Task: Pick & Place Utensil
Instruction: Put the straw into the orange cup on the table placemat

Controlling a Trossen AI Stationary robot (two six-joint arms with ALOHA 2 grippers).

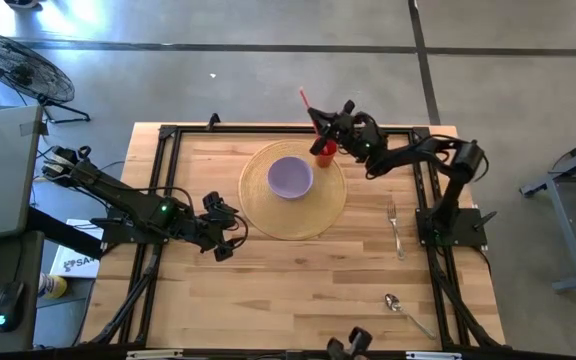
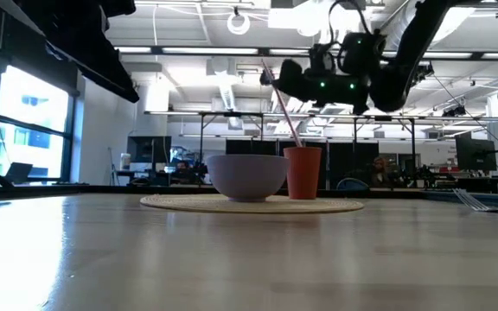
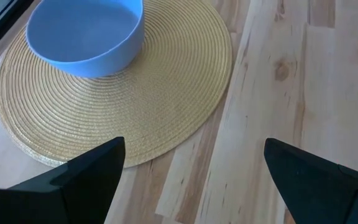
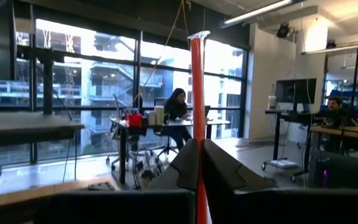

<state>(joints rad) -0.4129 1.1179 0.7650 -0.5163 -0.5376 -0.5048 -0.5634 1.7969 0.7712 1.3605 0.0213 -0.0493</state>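
Note:
A thin red straw-like stick (image 2: 282, 104) stands tilted in a red cup (image 2: 303, 173), which sits on the far right part of a round woven mat (image 1: 318, 215). A lilac bowl (image 1: 291, 177) rests on the mat's middle. My right gripper (image 1: 324, 125) hovers over the cup, shut on the stick. A fork (image 1: 395, 225) and a spoon (image 1: 400, 305) lie flat on the wood to the right of the mat. My left gripper (image 1: 226, 235) is open, well above the table at the mat's near left edge, touching nothing. My right gripper (image 4: 197, 149) pinches the red stick (image 4: 196, 124) between its two fingers, partway up its length. The upper end (image 4: 199, 37) runs on well beyond the fingertips. In the low view the stick leans, with its lower end (image 2: 297, 142) down inside the red cup.
A black metal frame (image 1: 168, 130) runs around the table's edges. Bare wood lies near the mat and between the mat and the fork. The left wrist view shows the mat (image 3: 142, 106) and bowl (image 3: 86, 31) just ahead of my open fingers.

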